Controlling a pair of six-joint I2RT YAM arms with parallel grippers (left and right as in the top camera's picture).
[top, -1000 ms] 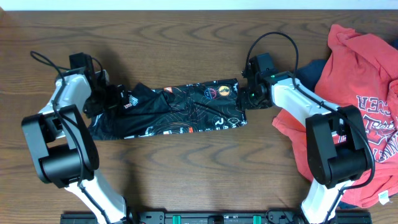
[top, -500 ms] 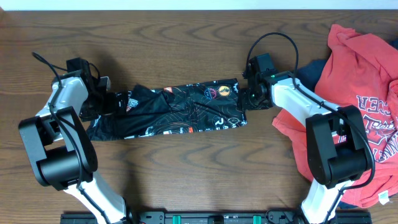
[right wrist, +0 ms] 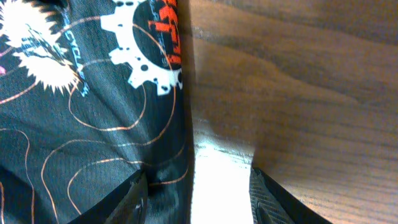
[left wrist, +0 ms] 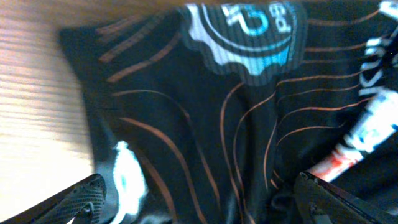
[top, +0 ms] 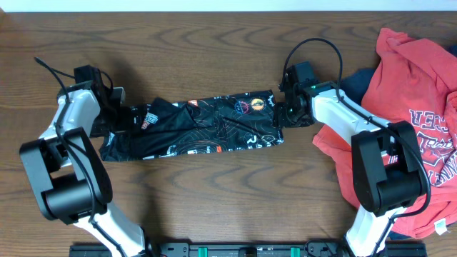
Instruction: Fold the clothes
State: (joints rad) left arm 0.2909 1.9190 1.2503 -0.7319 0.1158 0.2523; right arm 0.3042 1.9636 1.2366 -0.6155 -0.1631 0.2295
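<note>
The black sports shirt (top: 200, 127) with thin orange lines and logos lies as a long strip across the table's middle. My left gripper (top: 128, 118) is over its left end; in the left wrist view (left wrist: 208, 199) the jaws stand wide open with the black fabric (left wrist: 236, 112) between and under them. My right gripper (top: 280, 114) is at the strip's right end; in the right wrist view (right wrist: 199, 199) it is open, straddling the shirt's edge (right wrist: 93, 106), with bare wood on the right side. The red tee (top: 421, 107) and the navy garment (top: 357, 80) lie in a heap at the right.
The wooden table (top: 214, 43) runs wide behind and in front of the strip. The red tee's heap reaches the right edge, close beside the right arm (top: 343, 118). Both arm bases stand at the front edge.
My left gripper has shifted a little toward the front edge along the shirt's left end. The right gripper and the heap at the right have not moved.
</note>
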